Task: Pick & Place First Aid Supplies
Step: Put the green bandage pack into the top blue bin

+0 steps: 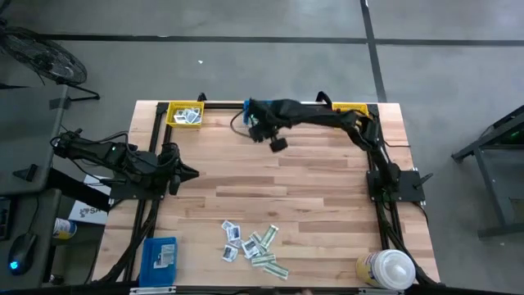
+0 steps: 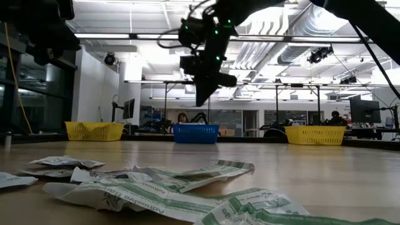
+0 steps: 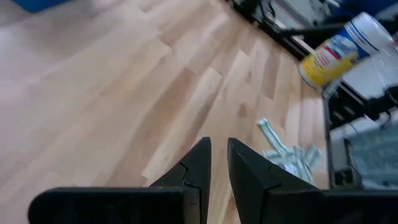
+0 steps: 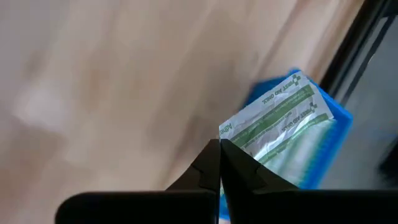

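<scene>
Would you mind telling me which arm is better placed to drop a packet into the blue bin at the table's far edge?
The right. Its gripper is shut on a green-and-white packet, close to that blue bin. The left gripper holds nothing, off at the table's left side.

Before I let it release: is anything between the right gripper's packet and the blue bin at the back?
Nothing visible. The right gripper holds a green-and-white packet at the blue bin on the table's far edge; the bin lies below, with bare wooden table beside it.
</scene>
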